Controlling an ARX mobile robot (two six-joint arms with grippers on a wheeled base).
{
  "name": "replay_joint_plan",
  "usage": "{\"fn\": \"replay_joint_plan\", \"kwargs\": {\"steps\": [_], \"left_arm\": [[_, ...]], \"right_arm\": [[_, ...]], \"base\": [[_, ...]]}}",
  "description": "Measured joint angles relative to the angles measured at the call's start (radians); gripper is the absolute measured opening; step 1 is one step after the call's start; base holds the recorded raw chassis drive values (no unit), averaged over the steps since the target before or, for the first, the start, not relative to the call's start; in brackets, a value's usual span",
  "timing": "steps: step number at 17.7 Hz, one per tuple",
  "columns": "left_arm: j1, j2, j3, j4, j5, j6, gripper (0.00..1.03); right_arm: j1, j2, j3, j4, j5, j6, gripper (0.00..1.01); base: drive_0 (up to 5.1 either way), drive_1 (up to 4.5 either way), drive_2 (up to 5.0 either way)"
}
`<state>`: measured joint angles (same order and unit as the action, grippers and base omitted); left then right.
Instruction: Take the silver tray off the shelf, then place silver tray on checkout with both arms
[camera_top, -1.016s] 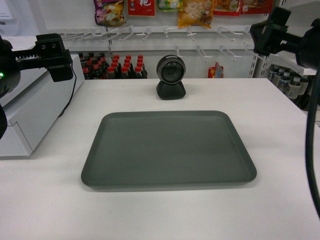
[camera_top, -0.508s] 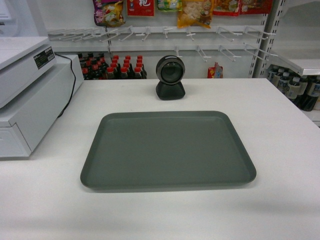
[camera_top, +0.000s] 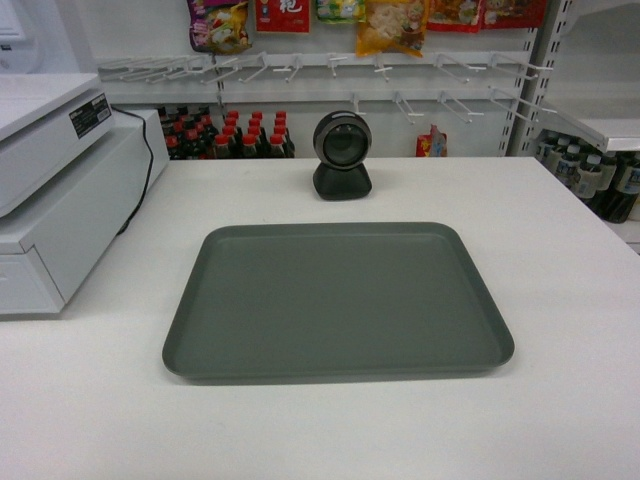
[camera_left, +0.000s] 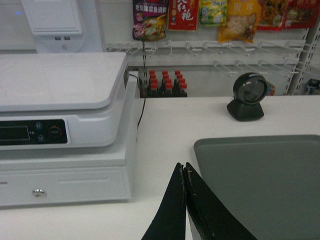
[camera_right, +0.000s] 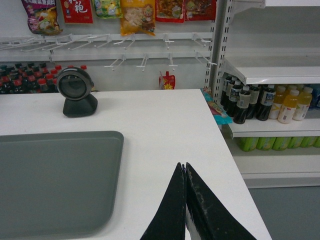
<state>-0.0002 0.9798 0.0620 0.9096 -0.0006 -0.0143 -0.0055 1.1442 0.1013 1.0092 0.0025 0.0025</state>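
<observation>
The silver tray (camera_top: 338, 300) lies flat on the white checkout (camera_top: 560, 260), in front of the black round-faced scanner (camera_top: 341, 154). Neither arm shows in the head view. In the left wrist view my left gripper (camera_left: 183, 166) is shut and empty, held back from the silver tray (camera_left: 265, 180) and pointing forward. In the right wrist view my right gripper (camera_right: 184, 166) is shut and empty over bare checkout (camera_right: 165, 130), well right of the silver tray (camera_right: 55, 180). A white shelf (camera_right: 270, 70) stands to the right.
A white cash register (camera_top: 60, 190) with a drawer sits on the counter's left side. Red-capped bottles (camera_top: 230, 132) and peg hooks with snack bags (camera_top: 390, 25) line the back wall. Drink bottles (camera_right: 260, 102) stand on the right-hand shelf beyond the counter edge.
One second ago both arms were raised at the upper left and right of the head view; they have since left that view. The tray has stayed put.
</observation>
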Motion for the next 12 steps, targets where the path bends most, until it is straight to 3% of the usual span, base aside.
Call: {"fn": "replay_joint_plan", "kwargs": {"steps": [12], "left_arm": [[0.000,-0.534,-0.053,-0.467,0.001,0.000,0.02]], "right_arm": [[0.000,-0.587,-0.088,-0.462,0.000,0.000,0.02]], "base": [[0.0,0.00,0.0]]}}
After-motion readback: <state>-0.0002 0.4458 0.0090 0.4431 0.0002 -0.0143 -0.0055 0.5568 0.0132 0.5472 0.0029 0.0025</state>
